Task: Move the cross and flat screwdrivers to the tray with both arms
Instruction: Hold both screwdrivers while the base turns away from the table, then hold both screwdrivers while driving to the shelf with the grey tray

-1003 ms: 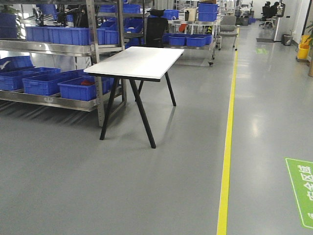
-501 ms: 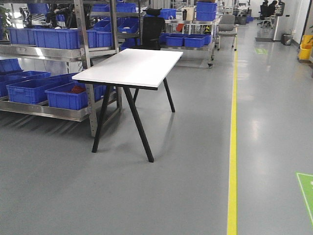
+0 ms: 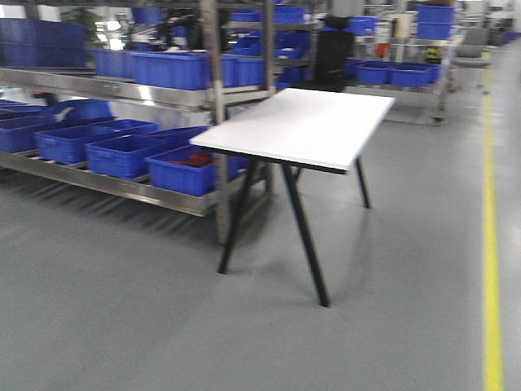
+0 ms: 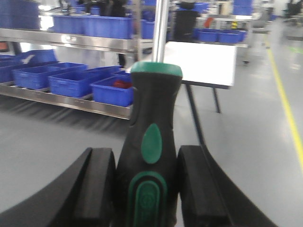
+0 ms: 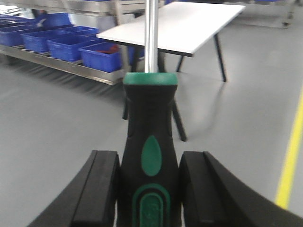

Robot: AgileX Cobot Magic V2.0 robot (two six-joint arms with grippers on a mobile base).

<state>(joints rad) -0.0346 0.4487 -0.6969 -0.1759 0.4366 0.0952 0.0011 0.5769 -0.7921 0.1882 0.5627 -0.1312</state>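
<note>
The left pincer is closed snugly on the handle of the left screwdriver, its steel shaft pointing up. The right pincer clamps the right screwdriver the same way. Ahead stands the white worktop, near corner jutting out, its left edge just beside the steel rack of blue bins. Grey floor spreads before it, with a yellow line well to its right.
</note>
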